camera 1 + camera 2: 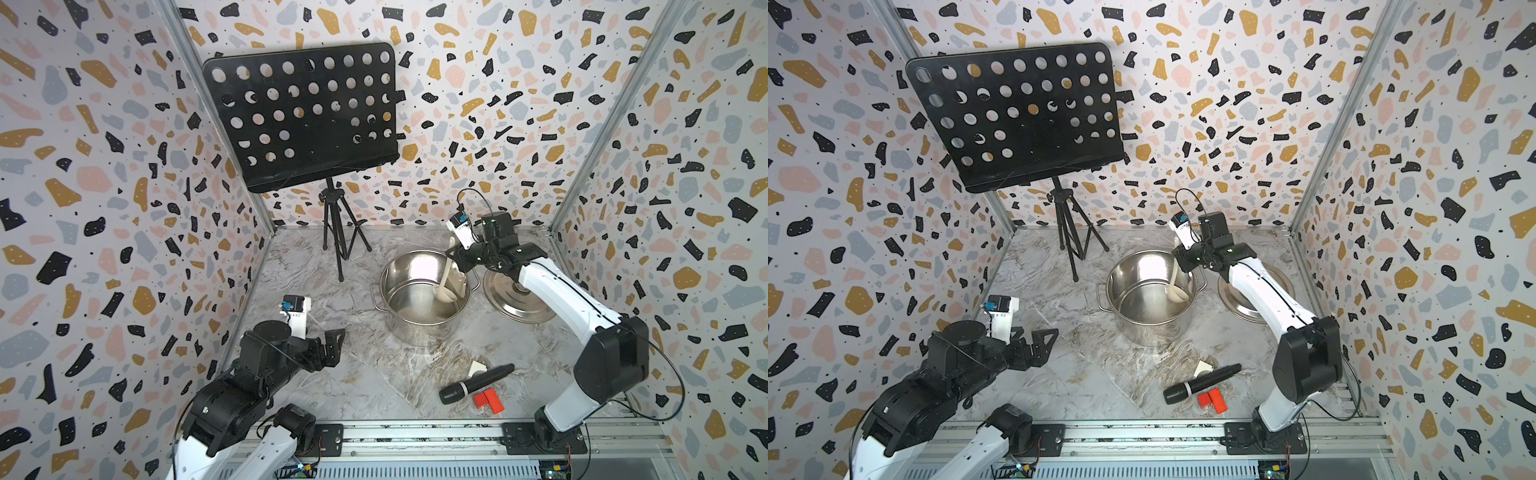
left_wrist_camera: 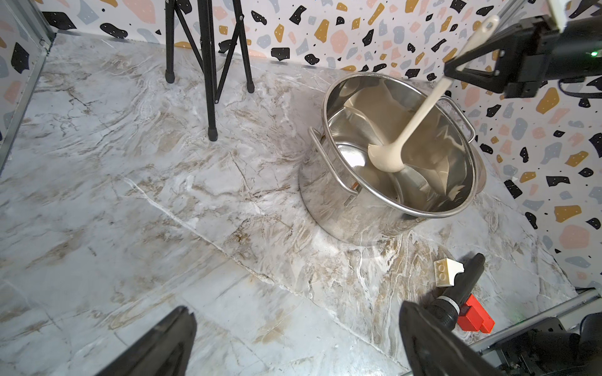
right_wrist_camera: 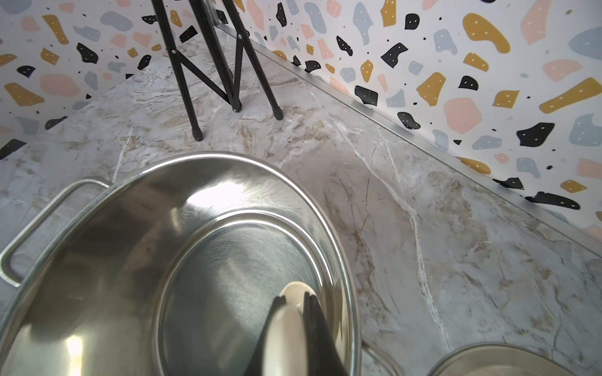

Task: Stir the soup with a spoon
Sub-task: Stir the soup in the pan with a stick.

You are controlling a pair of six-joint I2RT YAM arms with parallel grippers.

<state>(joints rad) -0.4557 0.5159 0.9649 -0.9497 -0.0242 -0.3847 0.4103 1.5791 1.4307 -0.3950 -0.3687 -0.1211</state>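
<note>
While parked high at left: left gripper (image 1: 330,349), jaws spread wide, nothing between. Stand (image 1: 333,232) at back. Pot (image 1: 415,332) mid-table; spoon (image 1: 445,291) inside, tilted, bowl low by pot's right wall, handle rising past rim. Right gripper (image 1: 457,254) clamped tight on handle. Mic (image 1: 478,382) near front. Lid (image 1: 519,309) just right of pot.

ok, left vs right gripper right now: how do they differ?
Left gripper is open and empty; right gripper is shut on the spoon handle. Left hangs over bare table, clear of the pot; right sits over the pot's rim, with the spoon's bowl down inside. Shared: both are black and two-fingered.
</note>
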